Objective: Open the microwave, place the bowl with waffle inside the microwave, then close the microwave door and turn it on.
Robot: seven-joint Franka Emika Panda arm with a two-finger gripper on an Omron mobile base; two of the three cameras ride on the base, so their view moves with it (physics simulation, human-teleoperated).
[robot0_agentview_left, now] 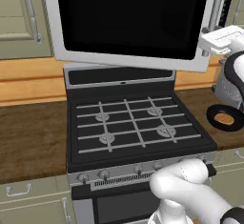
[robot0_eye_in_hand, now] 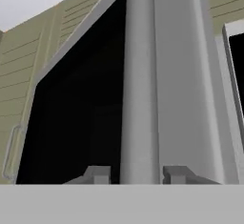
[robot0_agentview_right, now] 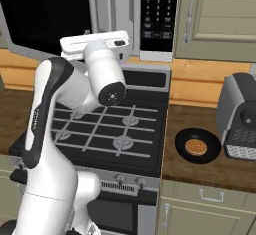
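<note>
Microwave door (robot0_agentview_left: 128, 20): swung partly open above the stove (robot0_agentview_left: 136, 125). Handle (robot0_eye_in_hand: 139, 85): upright silver bar, between the two fingers (robot0_eye_in_hand: 97, 174), one on each side, closed around it. Bowl (robot0_agentview_right: 198, 146): black, holding the waffle (robot0_agentview_right: 196, 146), on the counter right of the stove, just beside the toaster (robot0_agentview_right: 241, 116).
</note>
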